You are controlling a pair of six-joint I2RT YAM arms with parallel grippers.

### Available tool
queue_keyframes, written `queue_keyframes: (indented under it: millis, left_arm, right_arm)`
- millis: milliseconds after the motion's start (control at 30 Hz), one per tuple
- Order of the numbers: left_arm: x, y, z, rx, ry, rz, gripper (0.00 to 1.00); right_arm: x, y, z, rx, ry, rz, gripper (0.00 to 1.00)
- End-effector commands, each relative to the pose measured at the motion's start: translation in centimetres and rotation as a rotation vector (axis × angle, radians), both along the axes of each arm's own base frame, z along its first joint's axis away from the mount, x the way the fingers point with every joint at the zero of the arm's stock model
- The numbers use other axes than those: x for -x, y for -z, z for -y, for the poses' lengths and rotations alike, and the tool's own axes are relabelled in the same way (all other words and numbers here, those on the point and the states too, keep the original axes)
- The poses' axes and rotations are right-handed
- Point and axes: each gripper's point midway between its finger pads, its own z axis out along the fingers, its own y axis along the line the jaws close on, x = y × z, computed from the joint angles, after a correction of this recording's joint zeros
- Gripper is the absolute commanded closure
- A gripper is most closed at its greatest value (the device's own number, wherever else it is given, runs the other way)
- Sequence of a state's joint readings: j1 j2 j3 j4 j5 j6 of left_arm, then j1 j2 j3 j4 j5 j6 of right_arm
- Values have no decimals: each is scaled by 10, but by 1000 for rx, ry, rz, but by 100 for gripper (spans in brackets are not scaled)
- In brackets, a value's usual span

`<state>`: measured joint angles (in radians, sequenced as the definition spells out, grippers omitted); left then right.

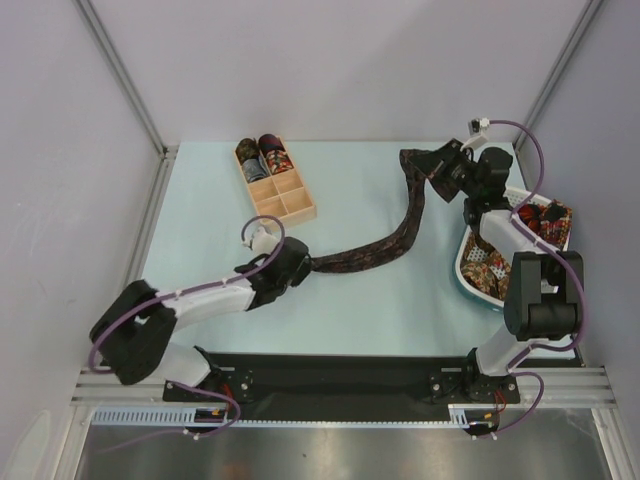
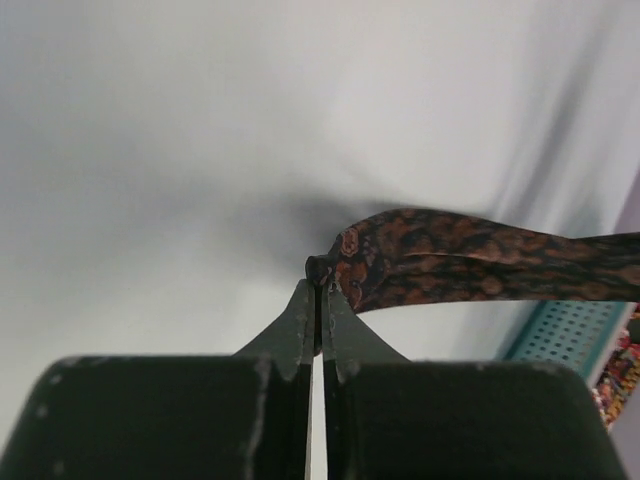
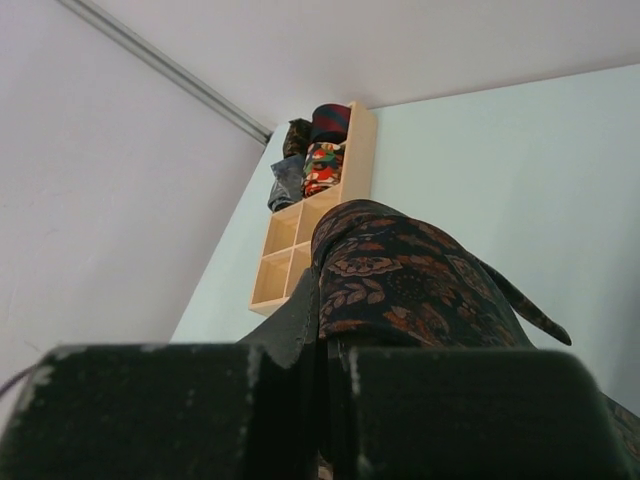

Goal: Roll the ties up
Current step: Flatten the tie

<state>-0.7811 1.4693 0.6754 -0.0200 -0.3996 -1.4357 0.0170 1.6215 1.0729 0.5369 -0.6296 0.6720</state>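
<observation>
Left gripper [image 1: 303, 263] sits low over the table [image 1: 350, 310], nearest the bases, fingers clenched on the narrow end of the dark brown tie [image 1: 385, 243]. Left wrist view confirms: jaws pressed together at the tips of the left gripper [image 2: 320, 290], the tie's [image 2: 470, 255] tip pinched between them and the strip running off to the right. From there the tie crosses the middle of the table in a shallow S, then bends up toward the far right. The white basket [image 1: 463, 258] is on the right edge beside the right arm, with loose ties [image 1: 490, 272] in red/gold patterns piled inside. Past it, the right gripper [image 1: 440, 165] is at the far right and grasps the wide end. In the right wrist view the fabric [image 3: 400, 280] drapes over the right gripper [image 3: 325, 335] and covers most of the fingers, which are closed tight on it. Far left: wooden box [image 1: 297, 207], with four rolled ties [image 1: 262, 158] in its far compartments, close to the left gripper, well apart from the right one.
</observation>
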Motion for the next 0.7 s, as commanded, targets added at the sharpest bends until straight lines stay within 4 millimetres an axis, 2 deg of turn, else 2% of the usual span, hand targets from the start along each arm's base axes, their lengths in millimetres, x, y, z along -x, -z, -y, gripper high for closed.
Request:
queue_keyframes:
  millis: [0,33,67,100,133,167,200,233,267,300,367,400,433,500,533,567,600,633,667]
  left_arm:
    - [-18,-61,-27,-57,-31,153,100]
    - [-18,-70,-32,-75,-21,175,100]
    - [-16,-87,-39,-67,-31,210,100]
    - [-17,-95,-44,-63,-39,227,100]
    - [-17,-105,-45,-63,-27,253,100]
    - [-19,-121,-44,-36,-19,282,100]
    - [-19,-128,-43,-36,-7,292,100]
    - [-20,-135,-42,-31,2,303,100]
    - [-24,-150,-40,-22,6,321,100]
    - [-25,-157,-38,-14,21,330,100]
    - [-26,-170,-37,-23,39,353,100]
    - [-27,-181,-38,-28,50,375,100]
    - [-27,-184,-40,-33,53,380,100]
    - [-25,-184,-48,-54,59,376,100]
    - [-21,-187,-51,-43,62,383,100]
    - [-17,-175,-53,-54,69,366,100]
    - [-13,-171,-55,-53,73,361,100]
    - [-8,-171,-58,-45,74,364,100]
    - [-3,-157,-62,-62,77,343,100]
  right_arm:
    - [-6,-9,3,6,-7,59,100]
    - [-10,-13,2,0,-13,61,100]
    - [-14,-9,2,-4,-15,47,100]
    - [-21,0,1,-12,-12,23,100]
    - [-29,3,16,-28,23,9,100]
    - [-38,-8,18,-30,26,33,100]
    - [-49,6,20,-37,30,-10,100]
    - [-56,4,24,-43,33,-14,100]
    - [-65,-17,23,-65,9,21,100]
    - [-68,-28,24,-81,-9,53,100]
    - [-75,-38,23,-89,-47,84,100]
    - [-78,-54,22,-80,-56,130,100]
    - [-82,-49,22,-80,-59,129,100]
    - [-82,-52,18,-110,-95,168,100]
    - [-83,-43,18,-127,-103,152,100]
    - [-87,-34,19,-145,-86,134,100]
    - [-86,-14,20,-176,-70,76,96]
    - [-90,5,24,-200,-32,32,83]
    - [-90,17,25,-214,-15,14,52]
